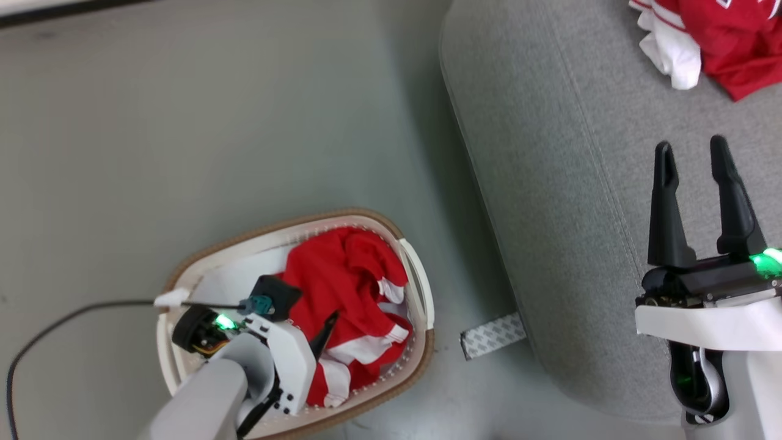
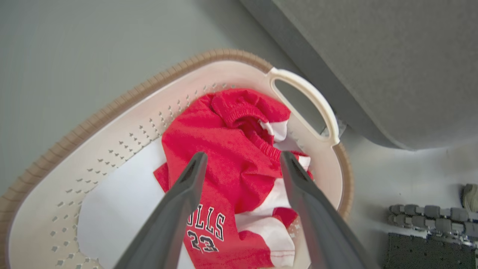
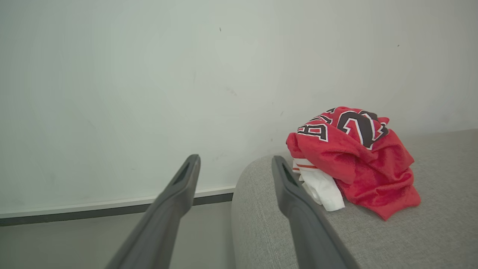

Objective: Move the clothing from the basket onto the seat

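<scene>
Grey-green floor (image 1: 183,122) is being taken in across the left of the head view, with a dark cable (image 1: 67,318) being trailed over it from 8 o'clock toward the left arm. At 7 o'clock the basket (image 1: 287,227) is being seen standing on that floor, and the left gripper (image 2: 242,158) is being held over its mouth, jaws spread well apart with nothing between them.

In the left wrist view the clothing (image 2: 231,138) is being framed dead ahead, at 12 o'clock of those jaws. It is a red bundle whose long axis is being run from the gathered waistband at 12 down to the jersey (image 2: 209,231) print at 6, so the fingers are being set across it, one to each side. Contact cannot be told; the tips are being judged just above the cloth. A straight drop and a pinch on the raised red fold are being called for, with the white layer (image 2: 112,201) underneath being counted as a snag risk.

Moving right, a patterned strip (image 1: 492,335) is being seen lying on the floor at the foot of the seat (image 1: 550,195). At 3 o'clock the right gripper (image 1: 690,146) is being hovered above the cushion, jaws parted and empty. At 1 o'clock a red-and-white pile (image 1: 727,49) is being rested on the seat. For the basket load, the left arm is being judged much the nearer.
</scene>
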Robot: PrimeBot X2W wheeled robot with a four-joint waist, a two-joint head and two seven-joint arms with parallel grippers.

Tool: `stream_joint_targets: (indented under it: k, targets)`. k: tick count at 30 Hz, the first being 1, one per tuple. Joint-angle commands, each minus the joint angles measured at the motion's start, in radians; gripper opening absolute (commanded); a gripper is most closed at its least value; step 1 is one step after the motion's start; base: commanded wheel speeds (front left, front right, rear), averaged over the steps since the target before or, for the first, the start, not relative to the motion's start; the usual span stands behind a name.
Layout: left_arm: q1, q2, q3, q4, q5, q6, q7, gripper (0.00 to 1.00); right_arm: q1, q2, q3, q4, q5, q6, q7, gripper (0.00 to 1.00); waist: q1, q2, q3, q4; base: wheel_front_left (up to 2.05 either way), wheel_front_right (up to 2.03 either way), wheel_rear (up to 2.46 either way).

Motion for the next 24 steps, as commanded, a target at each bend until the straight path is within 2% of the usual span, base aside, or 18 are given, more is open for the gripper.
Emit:
stream_joint_targets:
  k: [1, 9, 16, 24]
  targets:
    - [-0.025, 0.016, -0.018, 0.020, -0.008, 0.001, 0.018, 1.00, -0.017, 0.002, 0.000, -0.012, 0.008, -0.002, -0.003, 1.00, -0.0002, 0.0000, 0.057, -0.029, 0.00, 0.00, 0.00]
    - [-0.122, 0.054, -0.158, 0.141, -0.053, 0.001, 0.136, 1.00, -0.048, 0.002, 0.009, -0.049, 0.045, -0.002, -0.003, 1.00, -0.0002, 0.0000, 0.170, -0.080, 0.00, 0.00, 0.00]
    - [-0.198, 0.088, -0.206, 0.254, -0.047, 0.001, 0.202, 1.00, -0.050, 0.002, 0.020, -0.068, 0.086, -0.002, -0.003, 1.00, -0.0002, 0.0000, 0.248, -0.128, 0.00, 0.00, 0.00]
    - [-0.243, 0.064, -0.255, 0.339, -0.033, 0.001, 0.245, 1.00, -0.017, 0.002, 0.002, -0.079, 0.105, -0.002, -0.003, 1.00, -0.0002, 0.0000, 0.277, -0.126, 0.00, 0.00, 0.00]
